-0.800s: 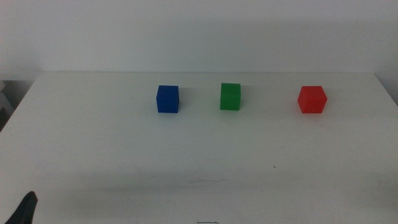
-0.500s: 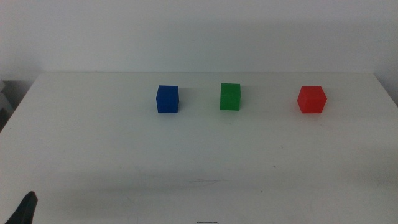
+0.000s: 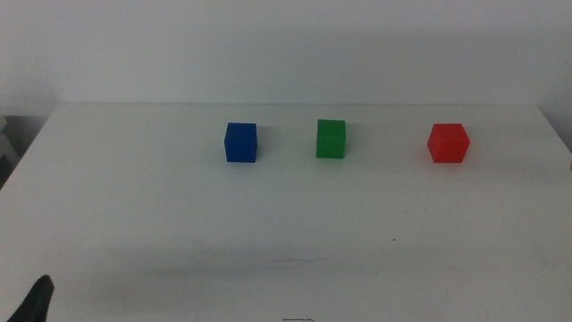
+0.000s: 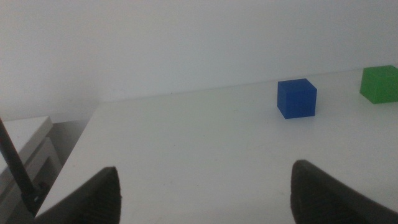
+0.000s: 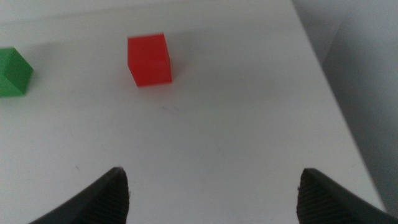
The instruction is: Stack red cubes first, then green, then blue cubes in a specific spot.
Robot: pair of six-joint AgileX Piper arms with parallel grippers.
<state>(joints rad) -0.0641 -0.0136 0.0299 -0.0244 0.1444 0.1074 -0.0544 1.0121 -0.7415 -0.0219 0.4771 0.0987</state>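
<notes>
While both arms wait low at the table's near edge, the left gripper (image 4: pixel 205 193) gapes wide and empty. Across the white table (image 3: pixel 286 233) sit the blue cube (image 3: pixel 240 142) at ten o'clock, green cube (image 3: pixel 331 139) at twelve, red cube (image 3: pixel 448 143) at two, well apart. The right gripper (image 5: pixel 214 196) also gapes wide, empty.

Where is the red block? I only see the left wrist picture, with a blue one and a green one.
Observer: The red block sits alone on the table, past the green block, at the end of the row.
Operator: Is a claw near it?
Observer: The right gripper faces it, jaws open, nothing between them.
Operator: Is anything stacked?
Observer: No, the blue block and the others all stand apart. The left gripper waits, open.
</notes>
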